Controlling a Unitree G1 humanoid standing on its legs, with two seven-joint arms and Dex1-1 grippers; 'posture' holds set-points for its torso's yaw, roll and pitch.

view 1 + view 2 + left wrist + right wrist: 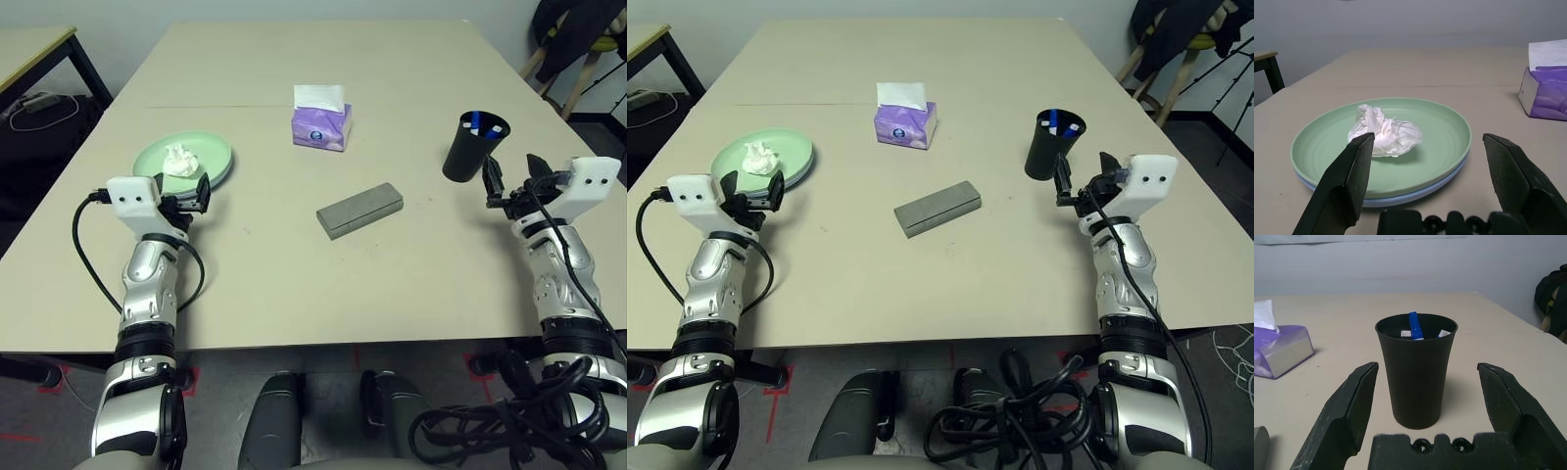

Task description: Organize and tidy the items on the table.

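Tabletop (284,284) with items, seen from its near edge. The pale-green plate (1440,122) lies stacked on the light-blue plate (1405,197) beside the tabletop's left edge; a crumpled white tissue wad (1386,132) rests on the green plate. Left gripper (1427,139) — fingers spread wide, nothing between them — is at the near side of the plates. The grey oblong glasses case (360,211) lies obliquely between the two grippers, nearer the near edge than the far edge. The purple tissue box (321,125), a white tissue protruding, stands farther from the near edge than the case. Toward the right edge stands the black cup (1415,377), upright, containing blue-and-white pens (1415,325). Right gripper (1427,367) — likewise wide and empty — is near the cup, on its near side.
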